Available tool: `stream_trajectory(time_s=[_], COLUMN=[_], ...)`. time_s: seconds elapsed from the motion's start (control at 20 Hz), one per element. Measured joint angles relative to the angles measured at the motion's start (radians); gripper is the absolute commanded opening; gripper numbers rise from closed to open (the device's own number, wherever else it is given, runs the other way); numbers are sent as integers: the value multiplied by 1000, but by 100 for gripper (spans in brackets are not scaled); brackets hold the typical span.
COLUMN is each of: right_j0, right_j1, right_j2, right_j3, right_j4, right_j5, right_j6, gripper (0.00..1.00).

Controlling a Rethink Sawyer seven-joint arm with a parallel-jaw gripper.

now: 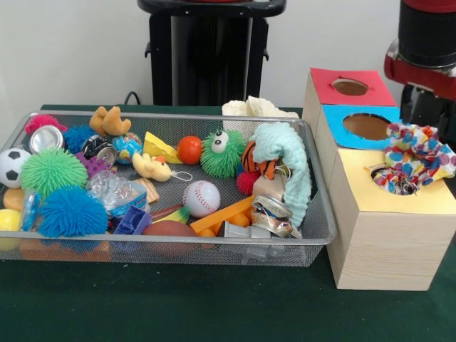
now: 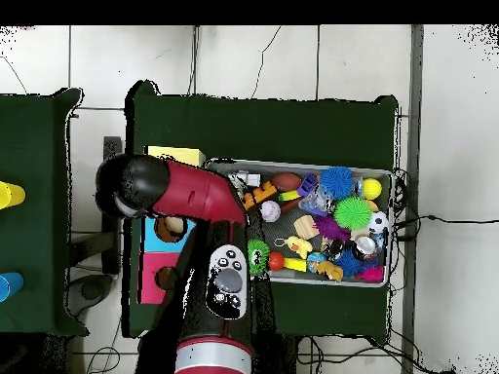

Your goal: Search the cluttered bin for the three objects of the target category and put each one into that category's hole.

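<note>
A colourful cloth [image 1: 412, 158] lies bunched in the hole of the yellow box top [image 1: 399, 196], spilling over the rim toward the blue box top [image 1: 335, 117]. It shows no clear long axis. The gripper's fingertips are hidden, so I cannot tell its state.

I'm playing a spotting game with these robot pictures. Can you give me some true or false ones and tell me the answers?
1. A colourful patterned cloth sits in the yellow-topped hole. True.
2. The white baseball lies outside the wire mesh bin. False: it is inside.
3. The box has red, blue and yellow tops. True.
4. The green fuzzy ball with googly eyes sits in the blue-topped hole. False: it is in the bin.
</note>
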Motion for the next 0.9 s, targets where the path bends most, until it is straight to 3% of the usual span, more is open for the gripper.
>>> stream_trajectory(time_s=[0.3, 0.35, 0.9], right_j0=[-17, -19, -27], right_j1=[19, 23, 27], right_j2=[0, 0, 2], right_j3=[11, 11, 11], right_j4=[-3, -4, -8], right_j5=[-66, -72, -75], right_j6=[0, 0, 0], gripper=[100, 0, 0])
